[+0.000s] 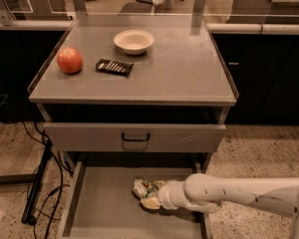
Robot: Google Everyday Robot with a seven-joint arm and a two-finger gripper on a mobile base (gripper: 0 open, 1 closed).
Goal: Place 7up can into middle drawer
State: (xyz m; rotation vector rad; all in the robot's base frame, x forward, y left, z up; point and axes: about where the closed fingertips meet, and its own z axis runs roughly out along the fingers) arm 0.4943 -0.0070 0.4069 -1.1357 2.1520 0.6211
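The can [142,187] sits inside the open drawer [104,203], against the gripper [149,198]; its grip state cannot be told.

Pincer [150,197] sits low in the middle drawer [102,205], right of centre on the floor, its tip pressed in against the 7up can [141,187]. Where one ends and the other begins cannot be told. Can's right side is hidden behind the pincer; label print unreadable. White arm [239,194] runs off the right edge. Drawer's front end is cut off by the bottom edge; its rear lies hidden under the drawer front [179,137] above. On the tabletop [182,76], a dark packet [114,66]: markings too small to read.
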